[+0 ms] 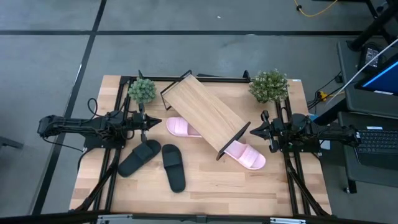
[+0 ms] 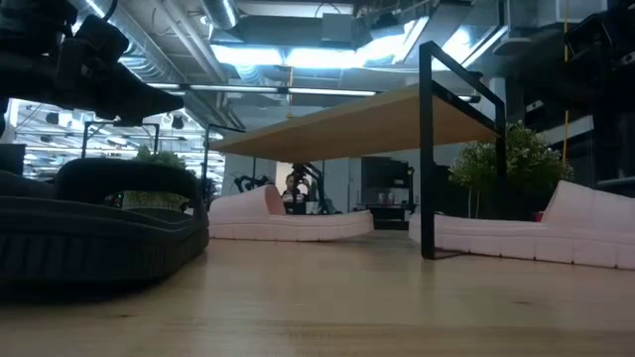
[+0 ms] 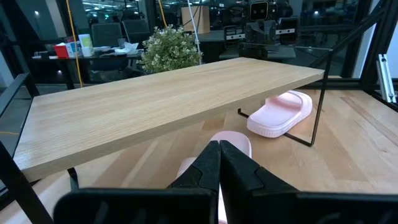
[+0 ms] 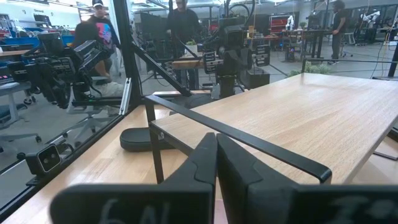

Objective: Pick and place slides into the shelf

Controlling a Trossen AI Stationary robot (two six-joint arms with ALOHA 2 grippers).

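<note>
Shelf (image 1: 207, 113) sitting diagonal mid-table, board bare on top, one pink slide (image 1: 181, 127) poking out from under its near-left end, second pink slide (image 1: 247, 155) poking out from under the opposite end by the black frame leg. Two black slides (image 1: 139, 158) (image 1: 174, 167) lying on the tabletop in front of the shelf's left end, well clear of it. Left gripper (image 1: 149, 122) parked just off the shelf's left end, fingers pressed together, holding nothing; right gripper (image 1: 263, 132) just off its right end, likewise pinched closed and empty
</note>
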